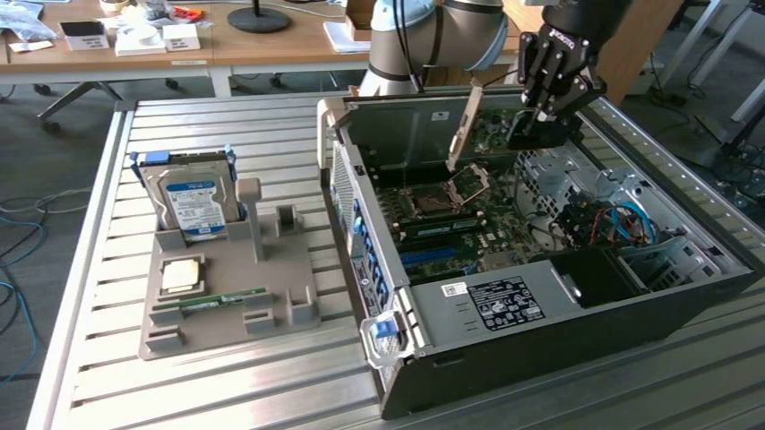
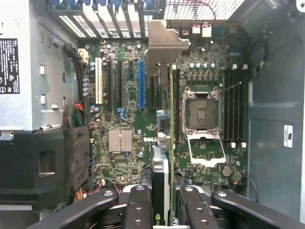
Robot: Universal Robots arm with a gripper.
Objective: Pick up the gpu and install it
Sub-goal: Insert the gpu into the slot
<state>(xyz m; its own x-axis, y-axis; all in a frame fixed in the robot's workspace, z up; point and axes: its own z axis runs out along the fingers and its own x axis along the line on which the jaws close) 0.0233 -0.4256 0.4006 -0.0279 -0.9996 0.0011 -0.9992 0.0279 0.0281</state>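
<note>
My gripper (image 1: 546, 109) hangs above the open computer case (image 1: 395, 269), shut on the gpu (image 1: 537, 133). In the wrist view the gpu (image 2: 161, 164) is seen edge-on between my two fingers (image 2: 138, 205), with the gripper (image 2: 162, 195) clamped on its near end. Its silver end bracket (image 2: 164, 43) points toward the case's slotted rear wall. The card is held above the motherboard (image 2: 124, 143), lying between the blue expansion slot (image 2: 141, 83) and the open CPU socket (image 2: 202, 112). I cannot tell whether its lower edge touches a slot.
On the exterior view's left, a grey holder (image 1: 287, 309) carries a blue-labelled hard drive (image 1: 197, 202), a CPU chip (image 1: 179, 273) and a RAM stick (image 1: 221, 298). In the case, the power supply (image 1: 502, 300) and drive bays with cables (image 1: 615, 224) surround the board.
</note>
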